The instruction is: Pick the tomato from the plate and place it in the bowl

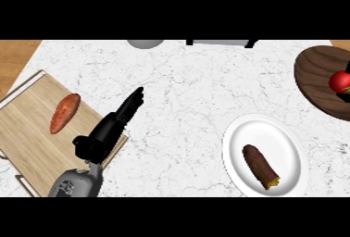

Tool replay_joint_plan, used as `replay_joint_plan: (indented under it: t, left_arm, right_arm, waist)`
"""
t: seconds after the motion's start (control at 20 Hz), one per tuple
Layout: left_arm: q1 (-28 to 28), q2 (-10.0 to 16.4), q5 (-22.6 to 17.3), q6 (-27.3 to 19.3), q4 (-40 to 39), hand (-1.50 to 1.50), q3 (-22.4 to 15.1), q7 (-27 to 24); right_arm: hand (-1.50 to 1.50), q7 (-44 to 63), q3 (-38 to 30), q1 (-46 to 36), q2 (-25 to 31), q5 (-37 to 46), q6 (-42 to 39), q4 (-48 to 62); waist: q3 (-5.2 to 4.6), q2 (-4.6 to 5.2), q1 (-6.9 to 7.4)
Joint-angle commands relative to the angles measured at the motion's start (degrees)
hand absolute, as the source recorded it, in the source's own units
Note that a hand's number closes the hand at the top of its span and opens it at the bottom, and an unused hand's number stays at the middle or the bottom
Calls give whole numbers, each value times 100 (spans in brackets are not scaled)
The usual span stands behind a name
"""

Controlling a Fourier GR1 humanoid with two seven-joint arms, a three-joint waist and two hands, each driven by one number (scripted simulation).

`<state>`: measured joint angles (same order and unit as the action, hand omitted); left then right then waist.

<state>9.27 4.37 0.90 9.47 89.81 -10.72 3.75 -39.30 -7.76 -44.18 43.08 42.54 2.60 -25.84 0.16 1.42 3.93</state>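
The red tomato (339, 81) is at the right edge of the head view, over the inside of the dark wooden bowl (315, 76). Black fingers of my right hand (346, 68) show just above and below the tomato, curled round it; the rest of that hand is cut off by the edge. The white plate (273, 134) lies below the bowl and holds only a long brown vegetable (260, 167). My left hand (109, 129) rests open at centre left, fingers straight and pointing up and to the right, partly over a wooden board's corner.
A wooden cutting board (34, 139) at the left carries an orange sweet potato (65, 112). A grey round object (145, 43) and a white object (219, 42) sit at the counter's far edge. Bare marble lies between the board and the plate.
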Motion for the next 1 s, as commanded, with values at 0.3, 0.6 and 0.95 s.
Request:
replay_joint_plan:
  t: [0.3,0.6,0.95]
  left_arm:
    - [127,6,-49,114,-101,0,35,29]
    - [317,79,-81,84,-163,0,235,99]
    - [-52,15,-31,130,66,0,20,-72]
  right_arm:
    - [-150,-789,-120,-798,-98,-72,-995,1256]
    - [-150,-855,-896,-888,60,-741,-960,1665]
    - [-150,-196,-1614,-1142,775,-1398,-1718,2129]
  waist:
    - [15,28,29]
    - [21,49,-33]
    - [30,77,95]
